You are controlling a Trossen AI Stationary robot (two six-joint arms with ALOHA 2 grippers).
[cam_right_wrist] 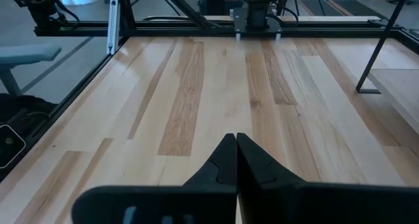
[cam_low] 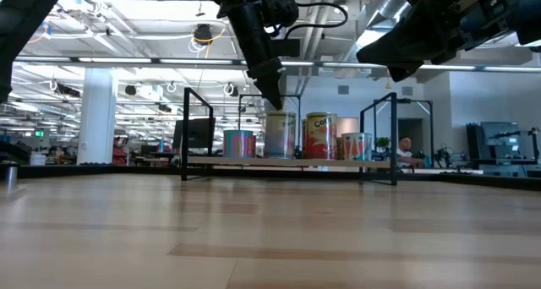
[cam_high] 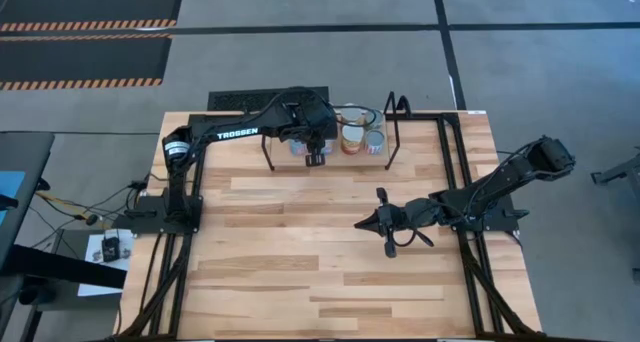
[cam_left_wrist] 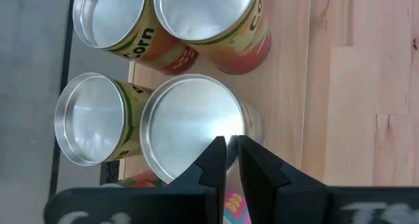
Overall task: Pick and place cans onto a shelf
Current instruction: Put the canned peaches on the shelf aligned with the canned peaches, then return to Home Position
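The shelf [cam_low: 211,160], a light-wood board between black rod uprights, stands at the table's far edge with several cans upright on it. The low view shows a blue-and-pink can [cam_low: 239,143], a taller can [cam_low: 281,134], a red "Corn" can [cam_low: 319,135] and a short can [cam_low: 355,145]. My left gripper [cam_left_wrist: 232,144] points down over the silvery top of the taller can [cam_left_wrist: 190,119], near its rim, its fingers shut to a narrow slit; it also shows in the high view [cam_high: 315,158]. My right gripper [cam_high: 362,223] is shut and empty above the table's middle. My left gripper stands with its shut fingertips [cam_low: 275,103] just over the taller can's top, pointing down from above. I cannot tell whether they touch the lid. The can stands upright on the shelf.
The shelf's black uprights [cam_low: 184,133] [cam_low: 394,137] flank the cans. Black frame rails [cam_high: 455,172] run along the table's sides. Bare wooden tabletop [cam_right_wrist: 216,86] lies between the shelf and the near edge. A person [cam_low: 407,149] shows far back in the room.
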